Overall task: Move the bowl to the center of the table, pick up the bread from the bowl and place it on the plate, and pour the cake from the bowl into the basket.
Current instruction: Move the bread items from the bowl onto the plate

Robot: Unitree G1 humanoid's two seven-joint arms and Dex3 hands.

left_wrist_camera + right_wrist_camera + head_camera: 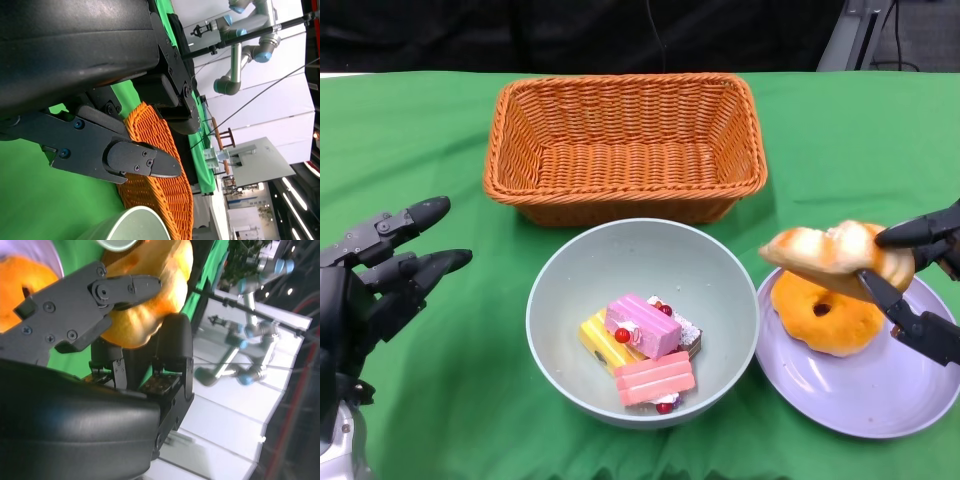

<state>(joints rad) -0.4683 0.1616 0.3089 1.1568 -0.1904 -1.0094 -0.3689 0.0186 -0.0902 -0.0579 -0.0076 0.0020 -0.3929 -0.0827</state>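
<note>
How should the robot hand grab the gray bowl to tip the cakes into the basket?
Probably by the bowl's left rim, coming in from the side with the free left robot hand. That edge is bare and faces it; the cakes sit low in the middle, and the basket stands just behind.

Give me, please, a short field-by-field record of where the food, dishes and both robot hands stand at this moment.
bowl: in front of the basket, holding cake pieces
plate: right of the bowl, carrying a doughnut
bread: held above the plate
right robot hand: grips the bread
left robot hand: holds nothing, fingers apart, left of the bowl
</note>
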